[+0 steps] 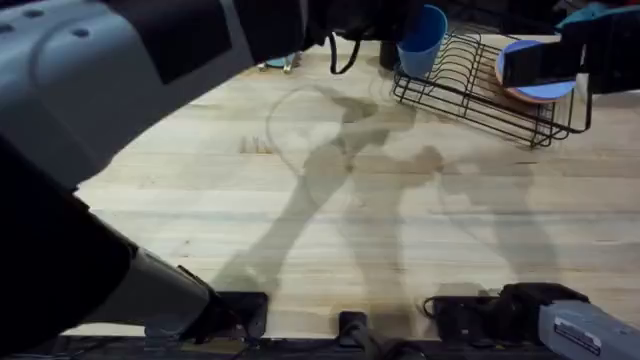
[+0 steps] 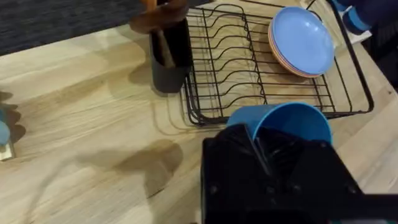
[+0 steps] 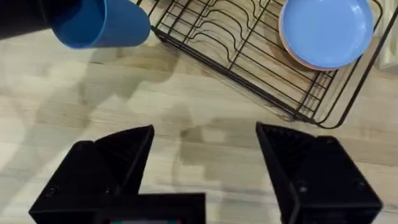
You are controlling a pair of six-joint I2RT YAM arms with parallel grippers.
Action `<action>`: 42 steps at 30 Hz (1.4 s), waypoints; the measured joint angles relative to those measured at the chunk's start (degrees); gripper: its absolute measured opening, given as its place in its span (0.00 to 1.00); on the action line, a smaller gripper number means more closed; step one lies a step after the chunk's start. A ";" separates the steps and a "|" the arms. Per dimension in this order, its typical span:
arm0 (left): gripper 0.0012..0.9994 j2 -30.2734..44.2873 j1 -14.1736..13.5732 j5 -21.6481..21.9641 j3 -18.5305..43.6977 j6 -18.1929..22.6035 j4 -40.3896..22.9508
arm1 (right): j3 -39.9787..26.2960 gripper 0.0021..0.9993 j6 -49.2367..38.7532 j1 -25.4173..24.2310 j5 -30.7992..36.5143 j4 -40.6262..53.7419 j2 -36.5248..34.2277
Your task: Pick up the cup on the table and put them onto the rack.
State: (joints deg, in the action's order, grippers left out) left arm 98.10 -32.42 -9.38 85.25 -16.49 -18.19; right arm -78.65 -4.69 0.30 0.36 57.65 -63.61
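on my overhead feed the left arm reaches far across the counter [image 1: 330, 200], and its left claw [image 2: 261, 146] has the blue cup [image 2: 283, 121] pinched by the rim, one finger inside the mouth and one outside. the cup hangs in the air, tilted, just beside the near corner of the black wire rack [image 1: 480, 85]; from above it sits right at the rack's left end [image 1: 422, 40], and i can't tell whether it touches the wire. on the right wrist feed the same cup [image 3: 102, 25] lies almost on its side, clear of the wood, with its shadow on the planks underneath.

the right claw [image 3: 205, 155] hovers over bare counter short of the rack, its two black fingers [image 3: 118, 155] spread wide with nothing between them.

inside the rack, a blue plate [image 2: 301, 37] lies flat on top of an orange one at the far end; the slots nearer the cup are empty. a dark utensil holder [image 2: 169, 56] stands on the counter just beside the rack's other corner, with wooden handles sticking out of it.
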 joint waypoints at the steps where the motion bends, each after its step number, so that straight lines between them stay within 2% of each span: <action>1: 0.04 0.00 -0.19 0.23 0.06 0.00 -0.05 | 0.00 1.00 0.00 0.00 0.00 0.00 -0.01; 5: 0.04 0.86 -0.13 1.06 3.08 0.02 -2.36 | 0.00 1.00 0.00 0.00 0.00 0.00 -0.01; 6: 0.04 2.95 0.03 1.72 8.89 0.02 -5.43 | 0.00 1.00 0.00 0.00 0.00 0.00 -0.01; 8: 0.04 4.64 0.07 1.79 12.68 0.04 -6.72 | 0.00 1.00 0.00 0.00 0.00 0.00 0.01; 9: 0.04 7.75 0.04 1.74 17.99 0.07 -8.06 | 0.00 1.00 0.00 0.00 0.00 0.00 -0.01; 13: 0.04 11.48 0.04 1.72 21.89 0.06 -8.19 | 0.00 1.00 0.00 0.00 0.00 0.00 0.01; 24: 0.04 18.64 0.04 1.72 22.38 0.05 -5.60 | 0.00 1.00 0.00 0.00 0.00 0.02 0.00; 35: 0.04 21.98 0.05 1.74 22.38 0.04 -3.72 | 0.00 1.00 0.00 0.00 0.00 0.24 0.01; 42: 0.04 24.13 0.04 3.15 22.38 0.05 -6.49 | 0.00 1.00 0.00 0.00 0.00 0.24 0.01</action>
State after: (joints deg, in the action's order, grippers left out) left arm 122.24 -32.38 -6.23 107.63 -16.44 -24.68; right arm -78.65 -4.69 0.30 0.36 57.89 -63.59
